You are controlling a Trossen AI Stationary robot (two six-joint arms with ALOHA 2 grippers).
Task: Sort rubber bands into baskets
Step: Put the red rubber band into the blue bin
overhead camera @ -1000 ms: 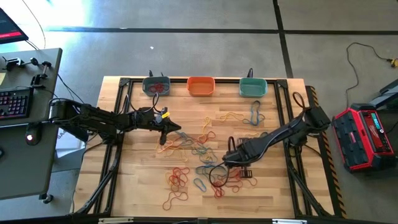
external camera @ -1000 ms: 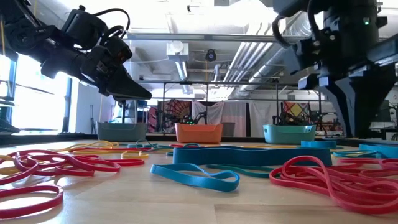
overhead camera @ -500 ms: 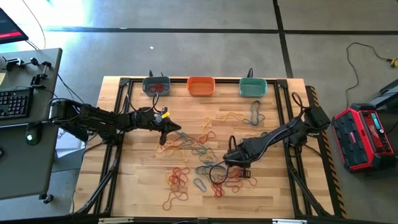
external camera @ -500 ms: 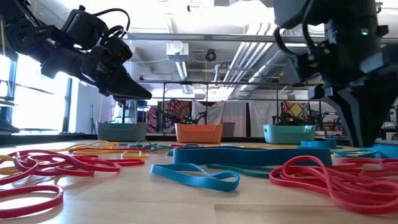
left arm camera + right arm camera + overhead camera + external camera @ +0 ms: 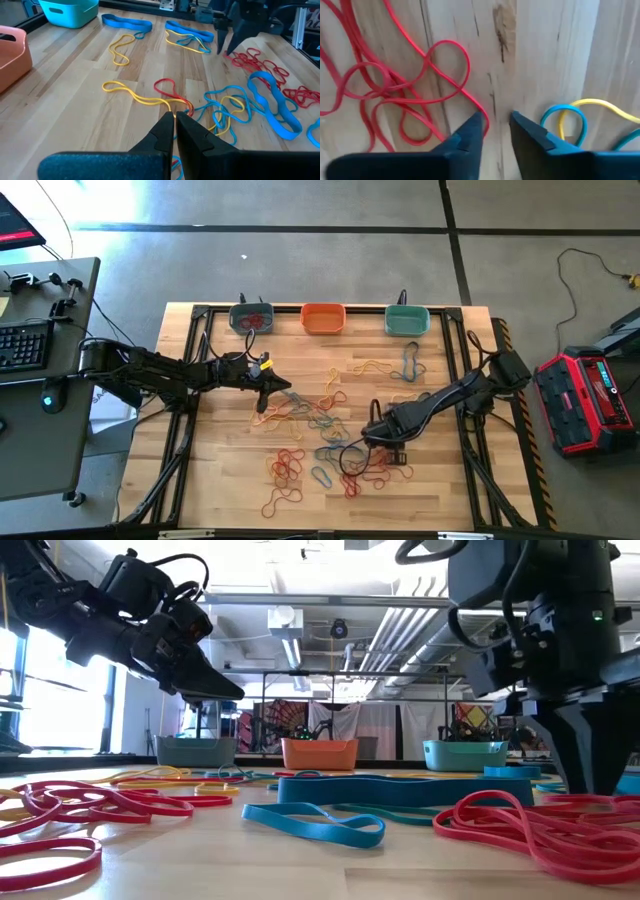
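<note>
Red, yellow and blue rubber bands [image 5: 320, 420] lie scattered over the middle of the wooden table. Three baskets stand along the far edge: grey-blue [image 5: 251, 318] with red bands in it, orange [image 5: 323, 318] and teal [image 5: 407, 320]. My left gripper [image 5: 288, 390] hovers shut above the left part of the pile, nothing between its fingers [image 5: 175, 120]. My right gripper [image 5: 366, 442] points straight down, open, its fingertips [image 5: 592, 785] low over a tangle of red bands [image 5: 395, 85]. One red strand [image 5: 479, 107] runs up to the gap between the fingers. My right gripper comes from above, pointing down, with a red strand [image 5: 482, 116] ending at the tip of one finger [image 5: 470, 131]. I cannot tell whether the finger touches it. The band lies flat on the table.
Black frame rails [image 5: 195, 380] and cables run along the table's left and right sides. A yellow and a blue band [image 5: 570, 112] lie just beside the right gripper. A red and black box [image 5: 590, 400] stands on the floor to the right, and a desk with a keyboard [image 5: 25, 345] to the left.
My right gripper has come down toward the red bands near the table's middle right, still pointing down. The bands lie as before.
</note>
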